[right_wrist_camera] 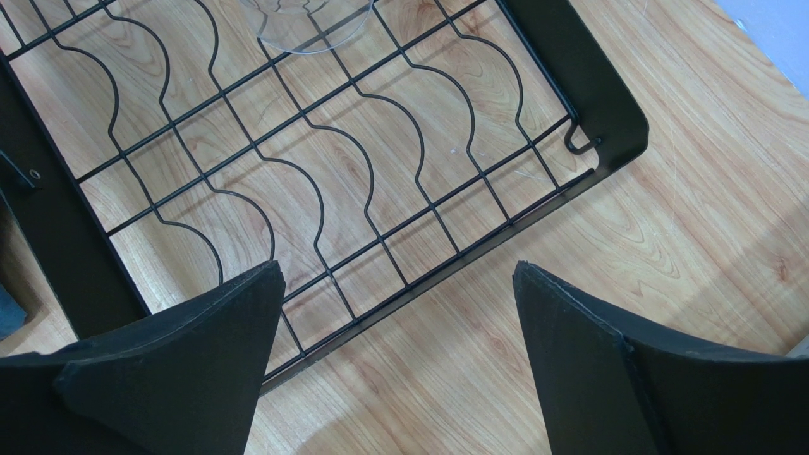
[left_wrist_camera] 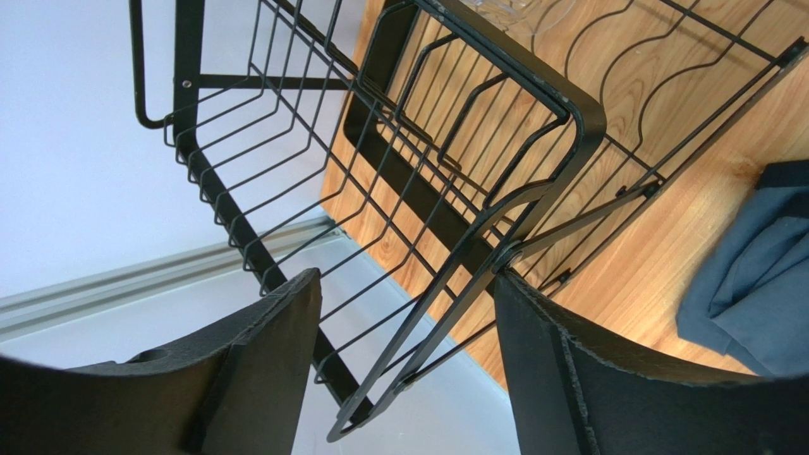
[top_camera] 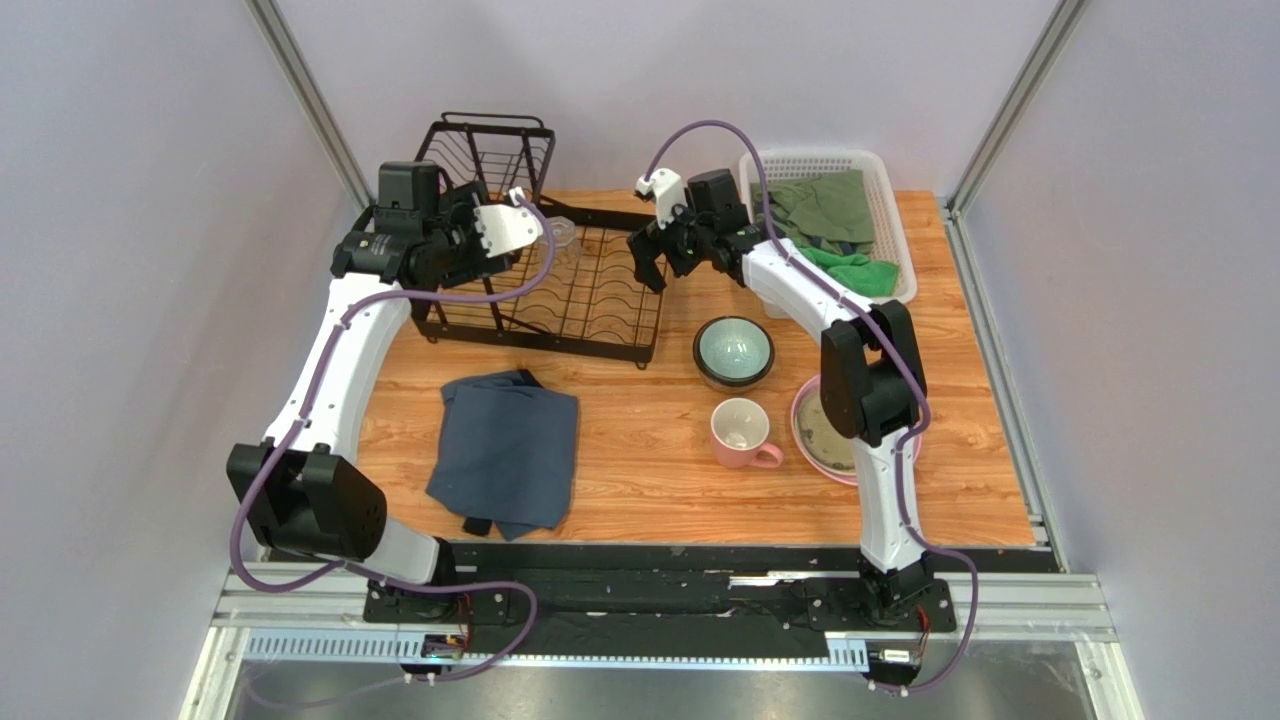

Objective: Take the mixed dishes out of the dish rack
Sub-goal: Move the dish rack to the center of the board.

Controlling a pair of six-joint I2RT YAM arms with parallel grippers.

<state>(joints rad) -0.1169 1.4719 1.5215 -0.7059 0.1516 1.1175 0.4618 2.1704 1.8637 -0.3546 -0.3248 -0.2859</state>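
Wooden table (top_camera: 646, 480) carrying the black wire dish rack (top_camera: 556, 342) at its far left. Four of the mixed dishes lie out on the boards at the right. The large pink plate (top_camera: 816, 468) has the smaller cream plate (top_camera: 819, 428) on it, both partly hidden by the right arm. The dark bowl (top_camera: 733, 351) with its teal inside and the pink mug (top_camera: 739, 431) stand apart from each other just beside the plates. The clear glass (top_camera: 559, 234) is the only dish seen in the rack, on the slotted lower tray (right_wrist_camera: 593, 90) near the raised upper shelf (top_camera: 489, 150). Too little of it shows to tell whether it stands upright or inverted. The left hand (left_wrist_camera: 406, 284) hangs at the upper shelf's rail, well above the glass, with its fingers apart and clamped on nothing. The corner rail of the upper shelf shows between them, and contact with it cannot be told. The right hand (right_wrist_camera: 399, 275) hovers over the tray's corner, fingers wide apart and empty. The step in hand is judged to be gripping the upper shelf's rail. To do it well, the left hand should close on the shelf rail between its fingers, so that no wire is pinched.
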